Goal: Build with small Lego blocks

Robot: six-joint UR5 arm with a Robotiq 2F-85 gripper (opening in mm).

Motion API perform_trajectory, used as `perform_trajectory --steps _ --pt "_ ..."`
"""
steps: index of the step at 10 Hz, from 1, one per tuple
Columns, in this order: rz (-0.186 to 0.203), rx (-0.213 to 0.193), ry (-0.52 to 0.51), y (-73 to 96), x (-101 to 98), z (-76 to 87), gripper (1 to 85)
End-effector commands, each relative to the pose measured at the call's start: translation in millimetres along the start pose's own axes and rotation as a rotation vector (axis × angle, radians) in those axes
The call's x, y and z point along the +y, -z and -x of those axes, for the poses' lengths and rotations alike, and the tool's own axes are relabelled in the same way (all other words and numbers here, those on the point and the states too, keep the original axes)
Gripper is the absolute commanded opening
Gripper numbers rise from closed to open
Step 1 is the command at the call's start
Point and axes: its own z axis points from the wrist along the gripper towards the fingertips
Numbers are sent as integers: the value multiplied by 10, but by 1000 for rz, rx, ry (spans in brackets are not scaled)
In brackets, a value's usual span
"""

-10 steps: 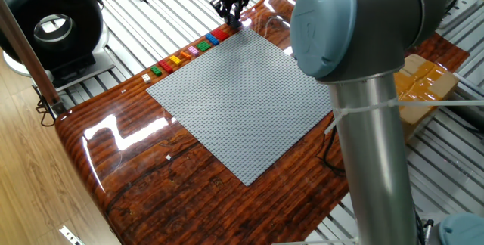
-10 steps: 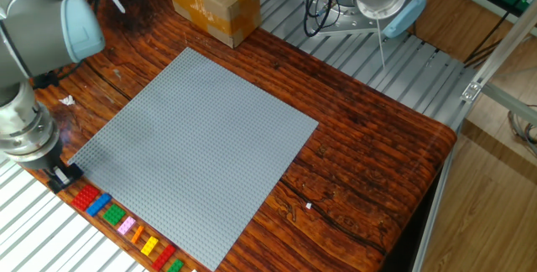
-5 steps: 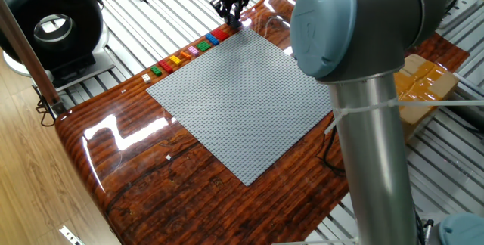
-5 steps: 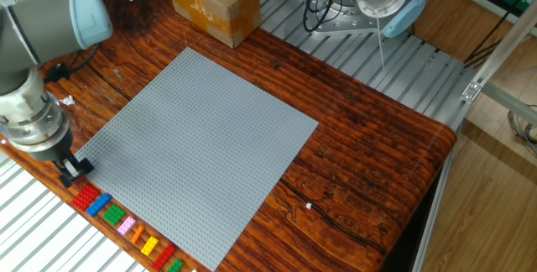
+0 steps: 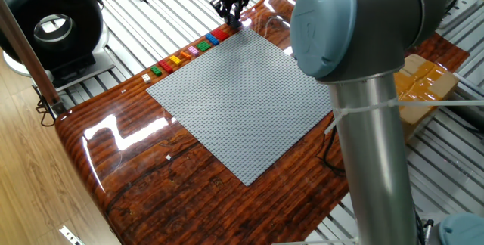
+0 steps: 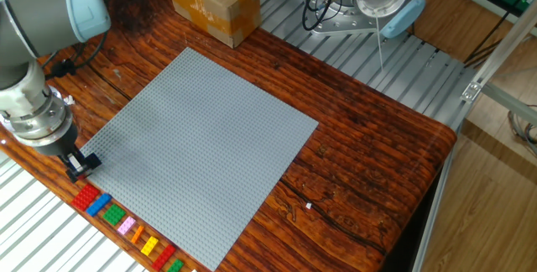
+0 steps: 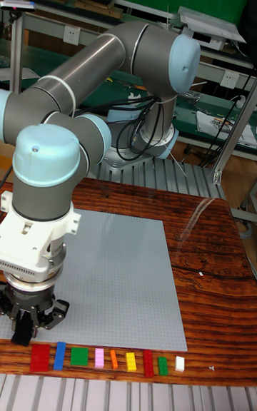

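The small Lego blocks (image 7: 100, 359) lie in a row along the wooden table (image 6: 369, 171) edge, just off the grey baseplate (image 6: 197, 150) at 7 o'clock in the other fixed view, while the gripper (image 6: 81, 165) hangs over the baseplate's corner beside the red brick (image 6: 84, 196), its jaws shut on nothing.

Baseplate (image 7: 118, 275) flat on bench (image 7: 207, 290), centre. Small Lego blocks (image 7: 107, 359) in single row on bench along baseplate's near edge in tall fixed view, side by side, apart from plate. Hand (image 7: 28, 322) above row's left end, over baseplate corner. Cardboard box (image 6: 214, 3) on bench beyond baseplate's opposite side.
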Motion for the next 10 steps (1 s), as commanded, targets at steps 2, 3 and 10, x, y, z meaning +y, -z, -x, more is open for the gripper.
perform_trajectory --steps 2,3,10 --pt "41 -33 10 15 79 82 10" --pt "27 -33 22 14 43 81 10" --pt "55 -2 86 -11 5 -182 10"
